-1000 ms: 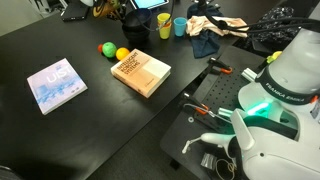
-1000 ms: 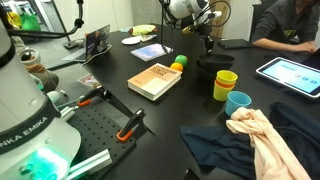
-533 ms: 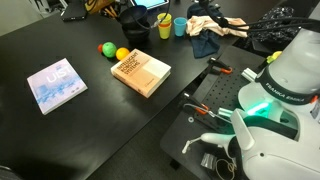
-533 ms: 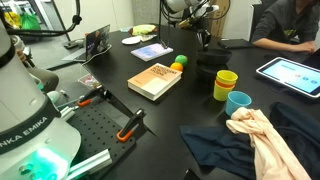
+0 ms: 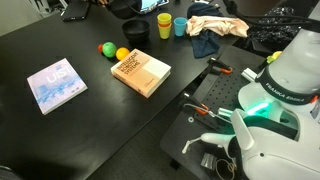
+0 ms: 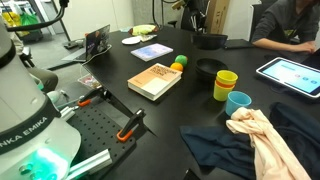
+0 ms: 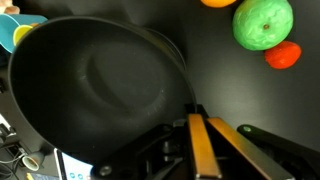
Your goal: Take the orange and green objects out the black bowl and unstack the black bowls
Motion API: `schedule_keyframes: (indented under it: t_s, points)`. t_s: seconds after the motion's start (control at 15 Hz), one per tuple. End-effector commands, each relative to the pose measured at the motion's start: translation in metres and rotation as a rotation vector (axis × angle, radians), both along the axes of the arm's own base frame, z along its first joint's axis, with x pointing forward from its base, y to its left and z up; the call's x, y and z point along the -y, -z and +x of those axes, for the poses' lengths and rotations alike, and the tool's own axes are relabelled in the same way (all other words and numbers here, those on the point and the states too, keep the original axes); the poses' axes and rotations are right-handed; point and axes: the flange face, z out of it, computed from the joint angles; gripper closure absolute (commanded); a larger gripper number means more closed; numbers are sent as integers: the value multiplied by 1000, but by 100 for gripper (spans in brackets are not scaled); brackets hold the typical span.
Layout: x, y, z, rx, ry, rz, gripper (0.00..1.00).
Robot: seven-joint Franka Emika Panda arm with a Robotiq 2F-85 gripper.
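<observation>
My gripper (image 7: 200,122) is shut on the rim of a black bowl (image 7: 90,85), which fills the wrist view. In an exterior view the gripper (image 6: 197,24) holds this bowl (image 6: 211,41) lifted above a second black bowl (image 6: 208,69) that stands on the table, also seen in an exterior view (image 5: 135,31). The green object (image 5: 104,47) and the orange object (image 5: 122,54) lie on the table beside a book, outside the bowls. They also show in an exterior view (image 6: 181,62) (image 6: 176,68) and in the wrist view (image 7: 263,22) (image 7: 283,55).
A brown book (image 5: 140,72) lies mid-table and a blue-white booklet (image 5: 55,84) further off. A yellow cup (image 6: 226,84) and a blue cup (image 6: 238,102) stand near the bowl. Cloths (image 6: 255,135), a tablet (image 6: 290,72) and a seated person (image 6: 285,25) are close by.
The gripper has risen with the upper black bowl, lifting it off the lower bowl, which stays on the table.
</observation>
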Motion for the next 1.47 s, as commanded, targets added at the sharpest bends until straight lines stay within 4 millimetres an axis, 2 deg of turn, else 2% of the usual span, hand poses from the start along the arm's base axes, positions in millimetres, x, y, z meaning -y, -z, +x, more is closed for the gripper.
schedule_keyframes:
  t_s: [0.0, 0.2, 0.4, 0.67, 1.0, 1.2, 1.4]
  points:
    - [-12, -35, -38, -1, -16, 74, 98]
    - [-15, -41, -65, -17, -16, 81, 98]
    - [-11, -30, -96, -43, -3, 98, 98]
    - [0, -4, -143, -77, 18, 84, 98]
    - [20, 34, -213, -102, 31, 47, 99]
    - [27, 55, -237, -46, -8, 41, 99]
    - [32, 69, -250, 48, -72, 38, 99]
